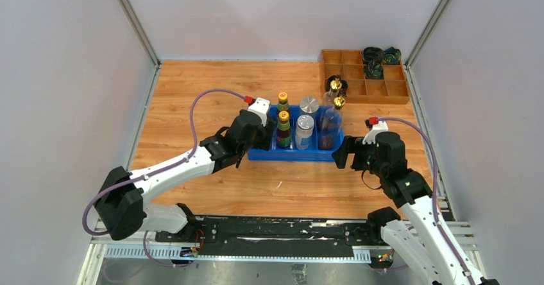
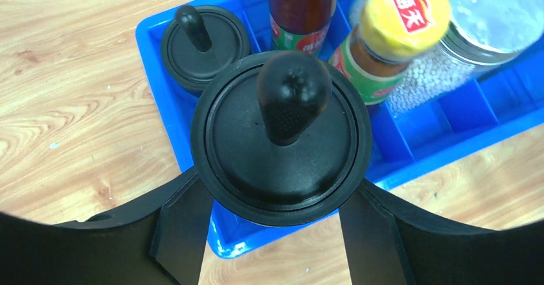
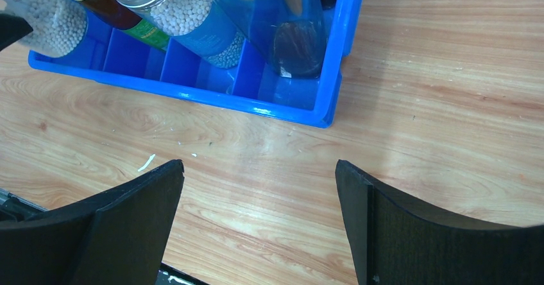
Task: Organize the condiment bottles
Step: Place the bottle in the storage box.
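We found the left gripper (image 2: 276,215) clamped on a black-capped jar (image 2: 282,137) at the blue bin's (image 2: 149,60) left end (a second jar (image 2: 204,44) sat just beyond). The right gripper (image 3: 260,214) gaped above the table (image 3: 417,105) beside the bin.

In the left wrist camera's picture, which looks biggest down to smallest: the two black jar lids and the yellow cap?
1. The nearer black jar lid: biggest by far, though it is also closest to the camera.
2. The other black lid and the yellow cap: these look about alike, so I leave them unranked.
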Tool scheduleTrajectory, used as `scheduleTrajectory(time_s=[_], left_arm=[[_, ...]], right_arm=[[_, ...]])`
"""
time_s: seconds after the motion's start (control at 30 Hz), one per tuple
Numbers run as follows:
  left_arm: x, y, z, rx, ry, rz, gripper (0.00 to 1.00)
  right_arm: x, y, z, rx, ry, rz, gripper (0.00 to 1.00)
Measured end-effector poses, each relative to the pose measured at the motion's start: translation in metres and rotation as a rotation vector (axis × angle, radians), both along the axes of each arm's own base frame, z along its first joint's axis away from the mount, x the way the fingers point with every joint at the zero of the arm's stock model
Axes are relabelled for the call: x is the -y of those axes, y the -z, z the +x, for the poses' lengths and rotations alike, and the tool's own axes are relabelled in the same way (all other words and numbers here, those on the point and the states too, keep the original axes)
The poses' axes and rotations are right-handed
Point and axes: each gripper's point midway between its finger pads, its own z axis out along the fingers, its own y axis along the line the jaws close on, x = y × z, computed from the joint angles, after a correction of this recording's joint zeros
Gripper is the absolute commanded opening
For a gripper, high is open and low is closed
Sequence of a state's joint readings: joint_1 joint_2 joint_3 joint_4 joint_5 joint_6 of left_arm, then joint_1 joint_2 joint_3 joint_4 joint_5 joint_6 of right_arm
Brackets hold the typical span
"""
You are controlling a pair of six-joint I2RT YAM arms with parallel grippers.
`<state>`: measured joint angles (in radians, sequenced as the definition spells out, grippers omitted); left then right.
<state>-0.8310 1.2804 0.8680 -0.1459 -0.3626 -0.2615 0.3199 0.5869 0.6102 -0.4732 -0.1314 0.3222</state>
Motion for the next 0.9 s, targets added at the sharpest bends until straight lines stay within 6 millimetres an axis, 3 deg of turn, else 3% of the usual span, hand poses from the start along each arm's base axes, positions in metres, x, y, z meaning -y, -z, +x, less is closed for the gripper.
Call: scheduleTrajectory(time_s=[0.17,0.47,0.9], left_arm=[[-0.004,0.010,0.012,0.021,-0.017,-0.017,0.60],[-0.006,0.055,0.009,-0.012,-0.008,0.017,0.63],[-0.008,0.065,0.007,-0.013,-0.014,0.005,0.69]], right_arm=[[0.000,0.000,0.000,0.000,0.000,0.000,0.94],[0.003,0.006,0.003,-0.022,0.020,-0.018,0.94],[0.011,0.028,0.017,-0.111,0.116,-0.053,0.90]])
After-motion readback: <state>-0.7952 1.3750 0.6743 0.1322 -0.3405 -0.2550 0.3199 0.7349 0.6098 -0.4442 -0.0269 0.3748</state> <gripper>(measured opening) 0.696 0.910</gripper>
